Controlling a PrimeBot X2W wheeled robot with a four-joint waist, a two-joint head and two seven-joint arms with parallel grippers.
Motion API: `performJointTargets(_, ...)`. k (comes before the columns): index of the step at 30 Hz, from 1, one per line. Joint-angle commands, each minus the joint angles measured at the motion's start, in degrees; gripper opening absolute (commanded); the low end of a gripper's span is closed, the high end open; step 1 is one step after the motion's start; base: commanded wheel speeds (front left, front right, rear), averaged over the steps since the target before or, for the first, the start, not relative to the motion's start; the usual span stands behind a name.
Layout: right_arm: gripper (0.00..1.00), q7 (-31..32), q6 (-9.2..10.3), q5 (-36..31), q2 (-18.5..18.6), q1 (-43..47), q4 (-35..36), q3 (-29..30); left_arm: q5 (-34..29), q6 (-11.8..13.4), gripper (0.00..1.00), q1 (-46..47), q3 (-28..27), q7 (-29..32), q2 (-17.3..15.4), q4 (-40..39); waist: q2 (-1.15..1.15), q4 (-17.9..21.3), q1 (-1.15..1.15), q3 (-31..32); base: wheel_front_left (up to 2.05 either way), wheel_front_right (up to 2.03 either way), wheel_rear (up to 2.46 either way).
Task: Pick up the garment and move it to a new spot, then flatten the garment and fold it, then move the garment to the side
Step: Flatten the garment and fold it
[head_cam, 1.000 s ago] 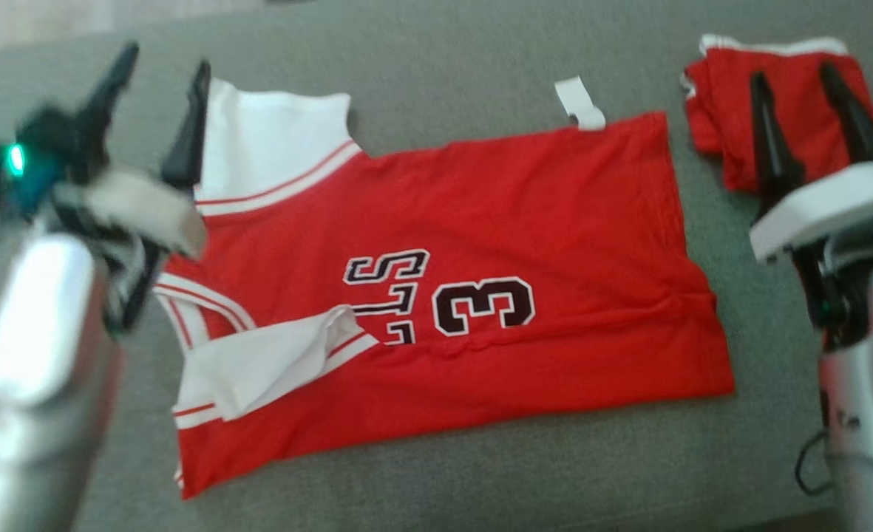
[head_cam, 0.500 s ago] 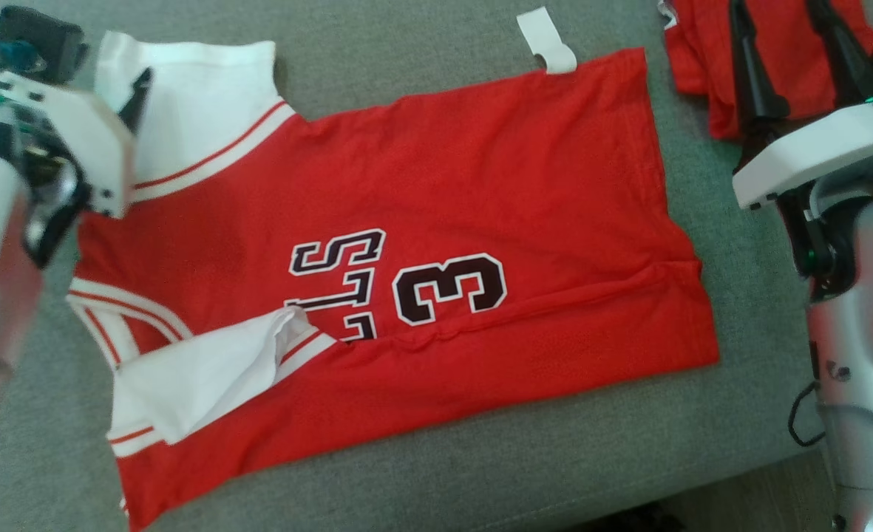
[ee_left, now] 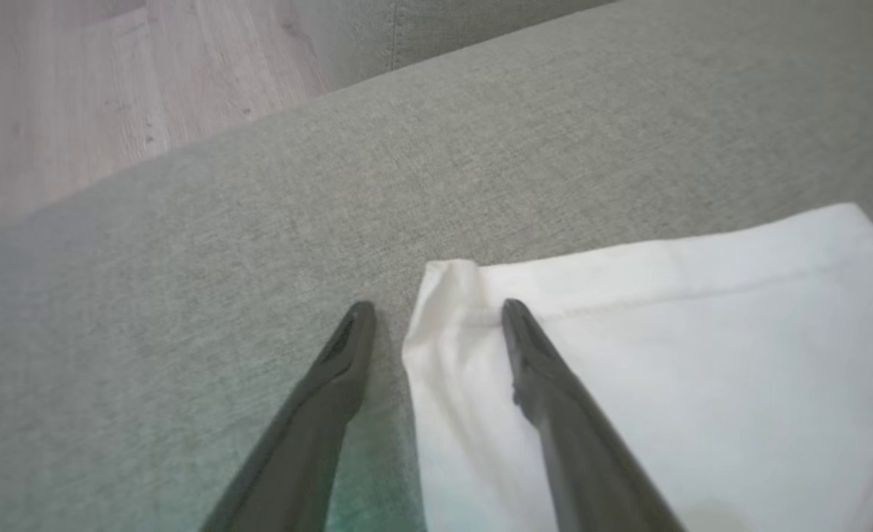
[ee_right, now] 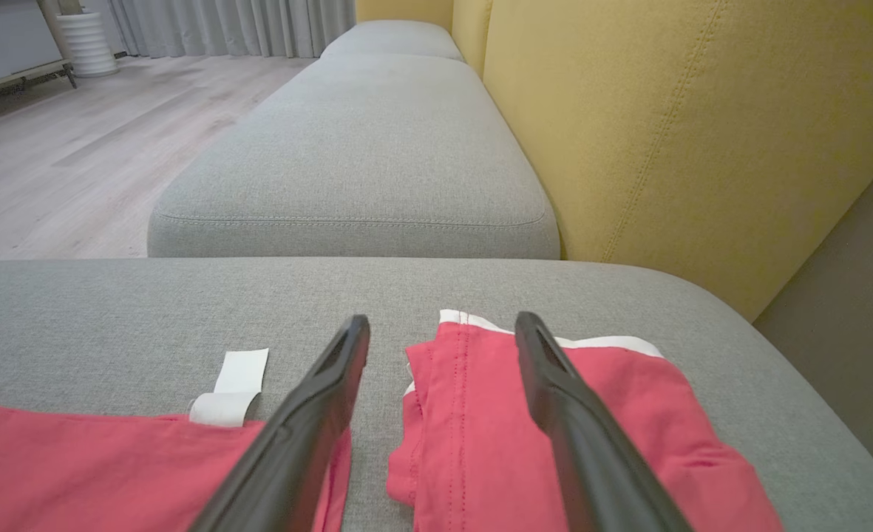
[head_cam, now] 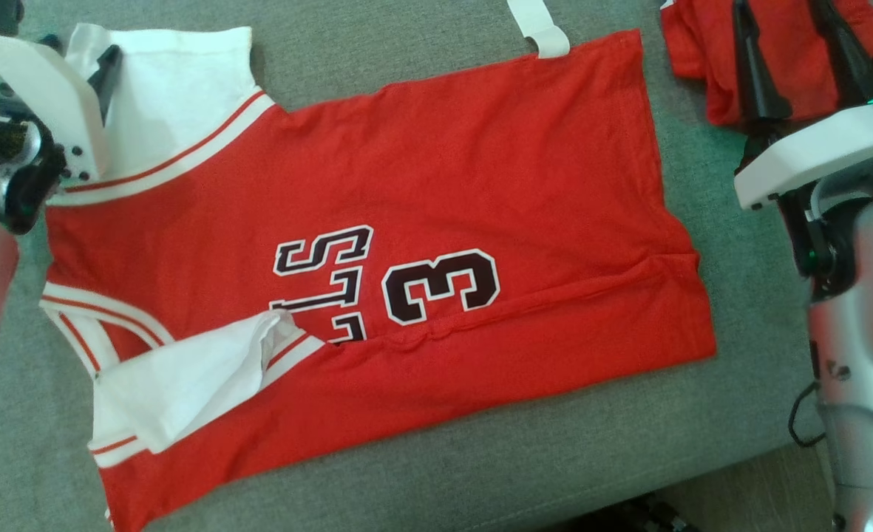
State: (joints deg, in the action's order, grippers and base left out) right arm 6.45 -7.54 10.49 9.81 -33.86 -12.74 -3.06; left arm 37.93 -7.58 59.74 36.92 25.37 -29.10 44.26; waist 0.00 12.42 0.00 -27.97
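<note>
The garment (head_cam: 436, 185) is a red jersey with white sleeves and a black "3", spread flat on the grey couch cushion (head_cam: 480, 473). Its near sleeve (head_cam: 177, 384) is folded over the chest. My left gripper (ee_left: 437, 310) is open at the far white sleeve (ee_left: 665, 355): one finger (ee_left: 554, 399) lies over the sleeve's corner, the other over bare cushion. In the head view one dark left finger (head_cam: 107, 70) shows above that sleeve (head_cam: 177, 81). My right gripper (ee_right: 443, 324) is open and holds nothing, hovering at the jersey's hem end.
A second folded red garment (head_cam: 783, 66) lies at the far right under my right gripper's fingers (head_cam: 754, 74). A white tag (head_cam: 543, 29) sticks out from the jersey's far side. A yellow backrest (ee_right: 702, 133) rises behind the cushion. Wood floor (ee_left: 74, 96) lies past the cushion's edge.
The head camera has shifted, so the whole picture slid left and up. My left gripper has tipped forward and come down onto the far white sleeve's corner. The right arm has come down a little.
</note>
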Motion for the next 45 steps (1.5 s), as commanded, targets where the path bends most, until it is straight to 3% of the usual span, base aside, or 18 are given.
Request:
performJointTargets(1, 1.0, -0.3, 0.05, -0.4, 0.5, -1.7, 1.8, -0.3, 1.4, 0.1, 0.18, 1.0, -1.0, 1.5, -1.6, -0.4, 0.0, -0.1, 0.0, -0.1, 0.0, 0.0, 0.0)
performJointTargets(2, 1.0, -0.2, 0.05, -0.4, 0.5, -1.8, 1.8, -0.2, 2.0, 0.1, 0.0, 1.2, -0.4, 1.8, -1.7, -0.7, 0.0, -0.1, 0.0, -0.1, 0.0, 0.0, 0.0)
performJointTargets(6, 1.0, 0.3, 0.05, -0.5, 1.3, -1.9, 1.2, -0.4, 3.5, 0.1, 0.0, 1.5, 1.1, -0.8, -2.0, -2.0, 0.0, -1.1, 0.0, 0.5, 0.0, 0.0, 0.0)
performJointTargets(11, 1.0, 1.2, 0.05, 0.4, 3.2, -2.4, -0.2, -1.9, 1.5, 0.2, 0.0, 2.2, 1.3, -11.1, -1.3, -3.3, 0.0, -3.3, 0.0, 2.4, 0.0, 0.0, 0.0)
performJointTargets(14, 1.0, 2.5, 0.05, 2.0, 5.6, -2.7, -1.9, -3.9, 0.0, 0.3, 0.0, 1.4, 1.7, -18.2, 0.5, -5.7, 0.0, -6.1, 0.0, 4.5, 0.0, 0.0, 0.0)
performJointTargets(20, 1.0, 5.3, 0.05, 5.6, 10.1, -2.7, -7.0, -6.9, -1.5, 1.4, 0.0, -2.8, 3.3, -23.1, 1.6, -13.6, 0.0, -11.2, 0.0, 6.8, 0.0, 0.0, 0.0)
performJointTargets(32, 1.0, 10.7, 0.05, 9.9, 14.8, -5.1, -19.2, -11.0, -1.6, 4.9, 0.0, -9.0, 4.9, -21.0, -0.4, -30.0, 0.0, -16.7, 0.0, 5.8, 0.0, 0.0, 0.0)
performJointTargets(41, 1.0, 13.8, 0.05, 11.3, 14.7, -8.0, -25.7, -13.4, -1.5, 5.9, 0.0, -9.5, 5.4, -19.8, -0.8, -33.5, 0.0, -17.8, 0.0, 4.1, 0.0, 0.0, 0.0)
performJointTargets(42, 0.77, 14.5, 0.05, 11.6, 14.7, -8.2, -26.3, -13.9, -1.6, 6.0, 0.0, -9.4, 5.4, -19.8, -0.9, -33.5, 0.0, -17.8, 0.0, 4.0, 0.0, 0.0, 0.0)
performJointTargets(43, 0.0, 14.9, 0.05, 11.8, 14.8, -8.5, -26.6, -14.5, -1.7, 6.0, 0.0, -9.2, 5.4, -19.7, -1.0, -33.4, 0.0, -17.8, 0.0, 3.9, 0.0, 0.0, 0.0)
performJointTargets(45, 0.0, 14.2, 0.05, 12.6, 15.1, -9.5, -26.6, -15.0, -1.8, 6.4, 0.0, -8.9, 5.1, -19.9, -1.1, -33.0, 0.0, -17.6, 0.0, 3.8, 0.0, 0.0, 0.0)
